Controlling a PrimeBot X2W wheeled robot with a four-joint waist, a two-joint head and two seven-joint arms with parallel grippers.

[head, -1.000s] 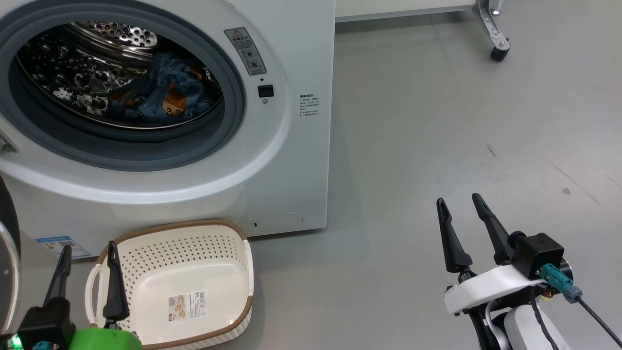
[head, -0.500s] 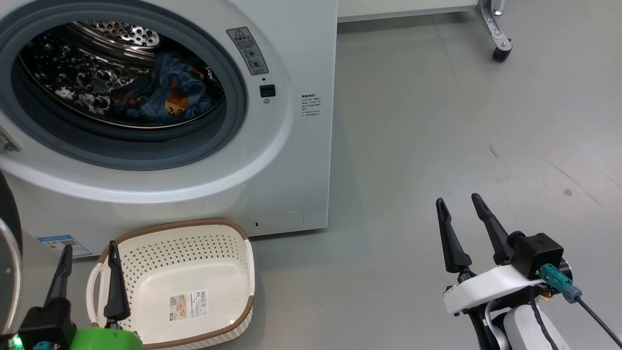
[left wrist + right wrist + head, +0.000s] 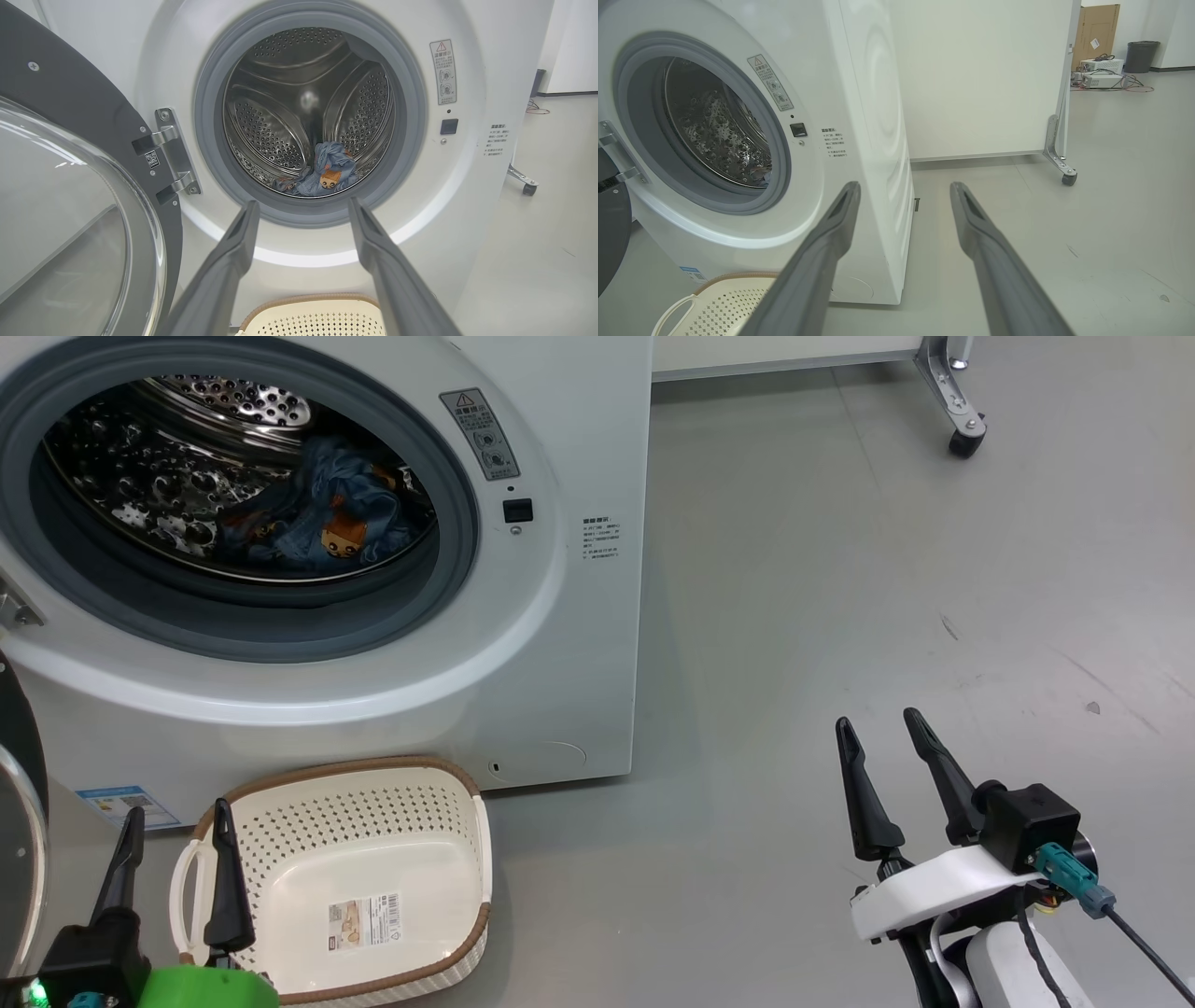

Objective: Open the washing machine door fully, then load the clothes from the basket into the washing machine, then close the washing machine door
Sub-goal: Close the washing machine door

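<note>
Far left of frame, door (image 3: 11, 859) stands swung open. Lower left, my L gripper (image 3: 179, 808) is spread wide, gripping nothing, at the basket (image 3: 392, 812) handle; basket sits against the washer (image 3: 560, 663). Upper left, clothes (image 3: 327, 513) lie in the drum (image 3: 140, 476). Lower right, my R gripper (image 3: 878, 719) is spread too, over floor (image 3: 840, 569).

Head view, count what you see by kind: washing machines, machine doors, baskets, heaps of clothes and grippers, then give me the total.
Washing machine: 1
Washing machine door: 1, open
Basket: 1, empty
Heap of clothes: 1
Grippers: 2, left gripper and right gripper, both open
Total: 6
</note>
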